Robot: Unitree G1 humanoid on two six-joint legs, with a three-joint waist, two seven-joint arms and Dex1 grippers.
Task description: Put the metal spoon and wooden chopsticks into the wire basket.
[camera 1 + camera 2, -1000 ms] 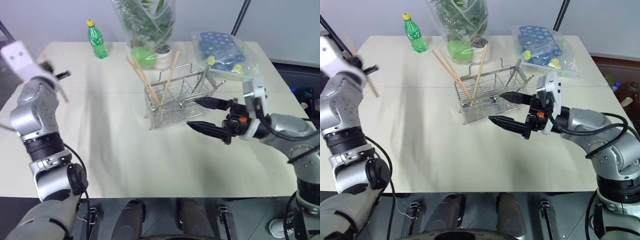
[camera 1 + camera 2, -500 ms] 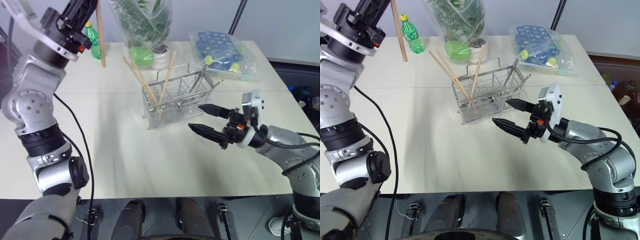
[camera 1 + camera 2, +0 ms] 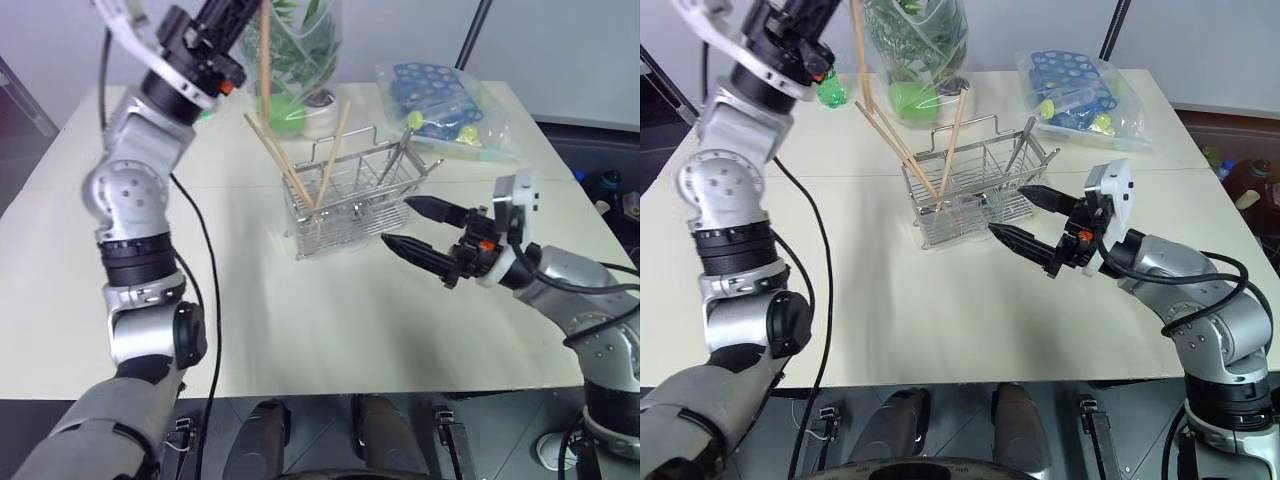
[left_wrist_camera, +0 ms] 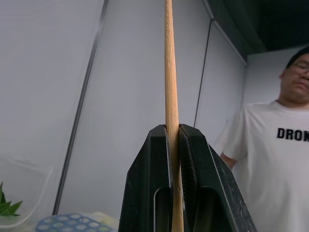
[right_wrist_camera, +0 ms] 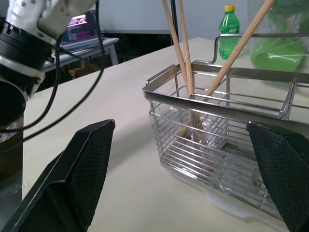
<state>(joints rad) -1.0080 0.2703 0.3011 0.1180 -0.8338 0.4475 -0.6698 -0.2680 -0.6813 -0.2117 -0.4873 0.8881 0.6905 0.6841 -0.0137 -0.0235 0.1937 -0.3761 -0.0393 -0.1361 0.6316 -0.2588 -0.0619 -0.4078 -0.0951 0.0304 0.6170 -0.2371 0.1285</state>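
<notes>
While the left tool (image 4: 175, 145) pinches one wooden chopstick (image 4: 170, 72) aloft, right tool (image 3: 421, 229) spread wide beside the wire basket (image 3: 350, 195), three chopsticks (image 3: 300, 165) inside.

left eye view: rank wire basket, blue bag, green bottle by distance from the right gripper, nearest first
From the right gripper:
1. wire basket, just beyond its fingertips.
2. blue bag, at the table's far right.
3. green bottle, far left, behind the left arm.

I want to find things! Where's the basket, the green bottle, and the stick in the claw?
basket (image 3: 975, 205), right eye view, front wire wall.
green bottle (image 5: 229, 26), right wrist view, its body.
stick (image 4: 169, 72), left wrist view, shaft above the left claw's fingers.
</notes>
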